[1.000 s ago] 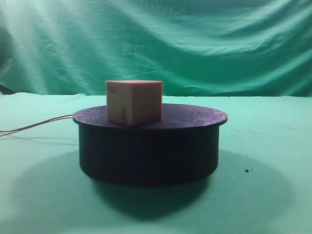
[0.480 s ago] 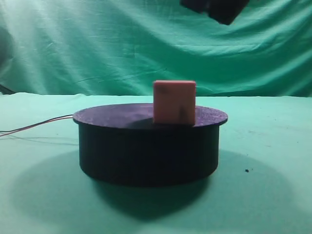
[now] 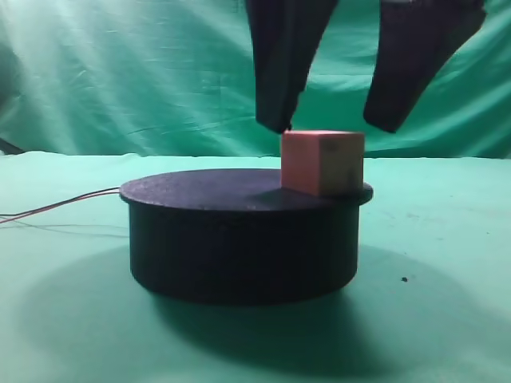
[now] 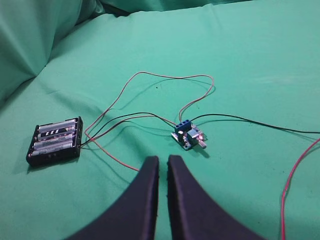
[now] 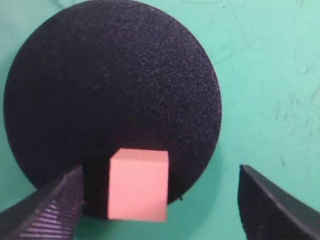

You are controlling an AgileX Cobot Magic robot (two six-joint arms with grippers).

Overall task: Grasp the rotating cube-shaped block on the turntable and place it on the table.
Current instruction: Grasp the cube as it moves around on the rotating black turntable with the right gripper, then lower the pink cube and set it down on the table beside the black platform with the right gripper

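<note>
In the exterior high view, the small salmon-pink cube-shaped block (image 3: pixel 322 163) is sitting on the right part of the low black cylindrical turntable (image 3: pixel 243 235), near its rim, so nothing of the placing is done yet. The right gripper (image 3: pixel 332 124) is hanging just above the block with its dark fingers (image 3: pixel 281 64) spread, one over the block's left edge and the other off to its right; no contact is visible. Grasping, lifting and setting down on the green cloth-covered table (image 3: pixel 447 271) are all left, I judge. Thin wires (image 3: pixel 56 209) are trailing off to the left, well clear.

In the left wrist view, the left gripper (image 4: pixel 163 161) is showing its jaws nearly closed, pinching nothing, over a black battery holder (image 4: pixel 55 140) and a small blue circuit board (image 4: pixel 188 136).

In the right wrist view, the block is lying at the near edge of the disc, nearer the left finger (image 5: pixel 47 205), so it is off-centre. Nothing is blocking the approach.
</note>
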